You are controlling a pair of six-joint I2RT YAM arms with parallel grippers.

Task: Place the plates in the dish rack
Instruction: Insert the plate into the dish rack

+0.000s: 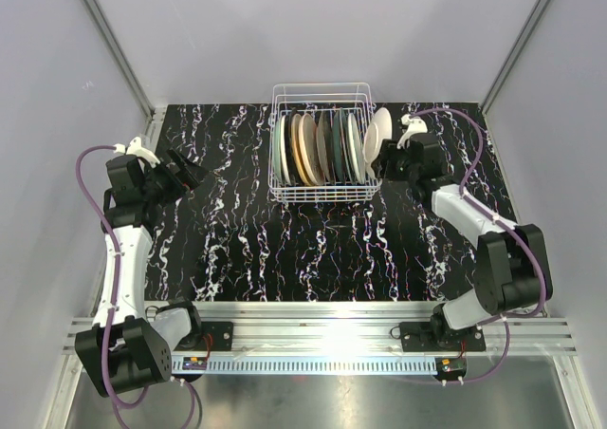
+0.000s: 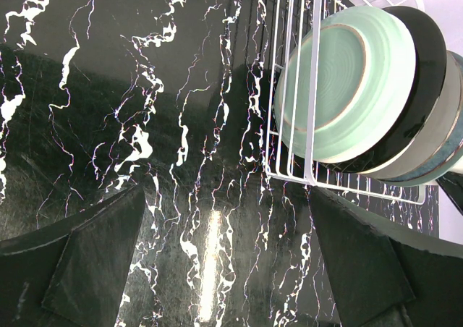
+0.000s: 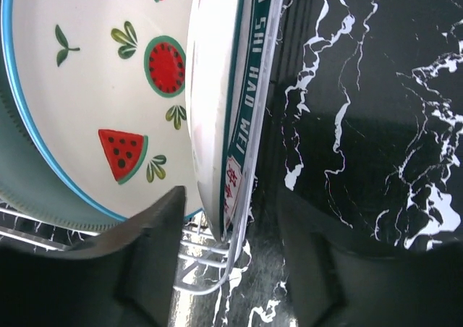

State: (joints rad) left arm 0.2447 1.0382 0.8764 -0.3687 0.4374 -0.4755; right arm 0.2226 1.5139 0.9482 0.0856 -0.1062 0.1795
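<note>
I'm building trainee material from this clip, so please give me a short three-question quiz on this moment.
1. True or false: the left end effector holds a plate.
2. Which plate stands at the end of the rack nearest the left arm? A the pale green plate, B a pink one, C a white one.
3. What fruit decorates the painted plate beside the white plate at the right end effector?
Key: 1 false; 2 A; 3 watermelon.

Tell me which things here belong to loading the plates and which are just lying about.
Job: plates standing in the dish rack; white plate at its right end; right gripper straddling that plate.
Just there: marbled table; purple cables; left gripper, open.
</note>
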